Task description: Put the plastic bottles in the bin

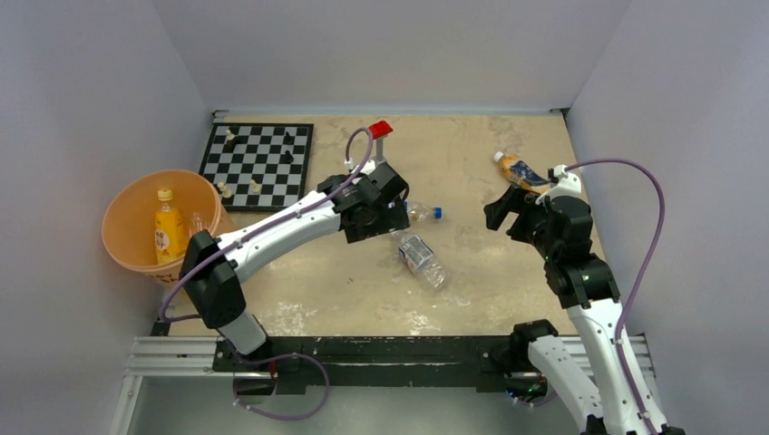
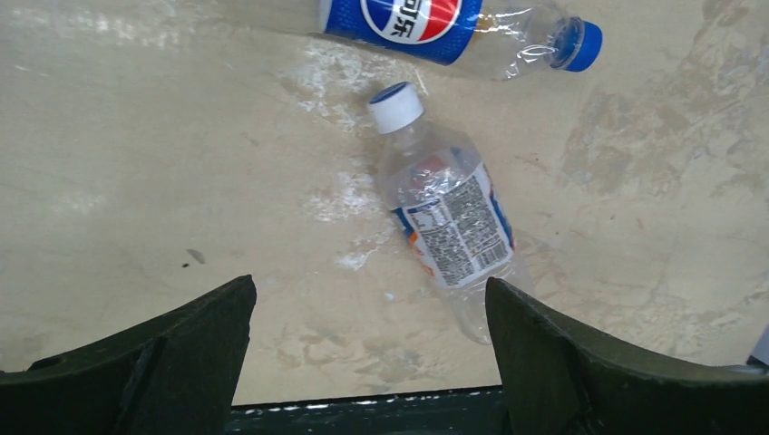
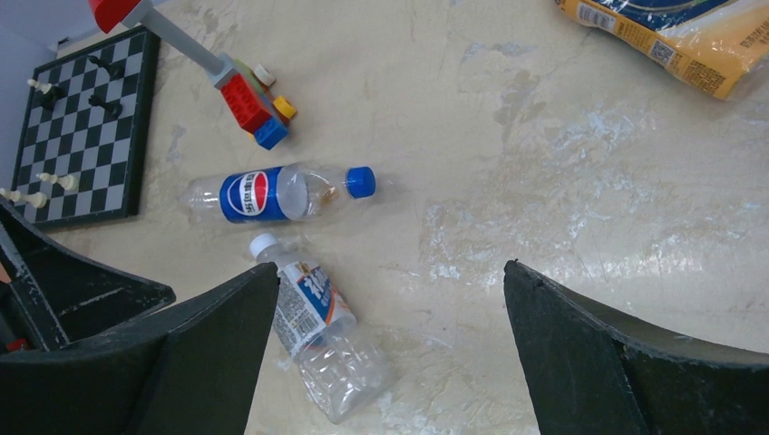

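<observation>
A robot lab cell: white walls [image 1: 82, 109] enclose the table [image 1: 472, 172], arms [image 1: 272, 231] bolted to a rail [image 1: 172, 349].

Bottles split between bin and table
The bin [image 1: 136, 263] at left holds two bottles [image 1: 167, 231], with the chessboard [image 1: 258, 163] just behind it; a bottle pair [image 1: 423, 256] lies mid-table before the toy [image 1: 381, 130]; a fifth bottle [image 1: 519, 169] lies far right.

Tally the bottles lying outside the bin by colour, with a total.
blue-labelled bottle: 1
clear white-capped bottle: 1
orange-brown bottle: 1
Total: 3
</observation>
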Controlling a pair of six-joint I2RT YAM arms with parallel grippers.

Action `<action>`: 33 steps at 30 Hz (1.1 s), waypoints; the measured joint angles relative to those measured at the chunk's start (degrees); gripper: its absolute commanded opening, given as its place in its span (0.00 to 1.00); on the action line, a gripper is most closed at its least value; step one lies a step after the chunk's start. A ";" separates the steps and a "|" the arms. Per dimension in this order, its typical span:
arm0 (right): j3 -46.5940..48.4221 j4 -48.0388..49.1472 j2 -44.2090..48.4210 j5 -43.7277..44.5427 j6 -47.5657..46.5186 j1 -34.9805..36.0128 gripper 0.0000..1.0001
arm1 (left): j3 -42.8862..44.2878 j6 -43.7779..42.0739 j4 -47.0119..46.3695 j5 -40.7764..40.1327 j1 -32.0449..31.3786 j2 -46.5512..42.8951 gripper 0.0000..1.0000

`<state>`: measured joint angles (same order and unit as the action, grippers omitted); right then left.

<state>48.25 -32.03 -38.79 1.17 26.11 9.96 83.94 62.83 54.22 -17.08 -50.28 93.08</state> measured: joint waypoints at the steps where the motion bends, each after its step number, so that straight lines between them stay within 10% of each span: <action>1: 0.00 -0.35 0.24 0.24 0.00 0.00 0.99 | 0.11 0.81 -0.57 0.85 0.00 0.63 1.00; 24: 0.00 -1.40 0.55 0.76 -0.04 0.00 0.99 | 12.85 15.17 1.36 7.48 -2.03 21.90 0.99; 33: 0.00 -1.51 -0.22 0.63 -0.09 0.00 0.99 | 12.09 15.56 2.10 7.45 -2.21 25.83 0.60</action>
<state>48.25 -33.54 -39.00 1.80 26.02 9.96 96.03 78.39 56.31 -9.63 -52.49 118.91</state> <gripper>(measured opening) 0.985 0.746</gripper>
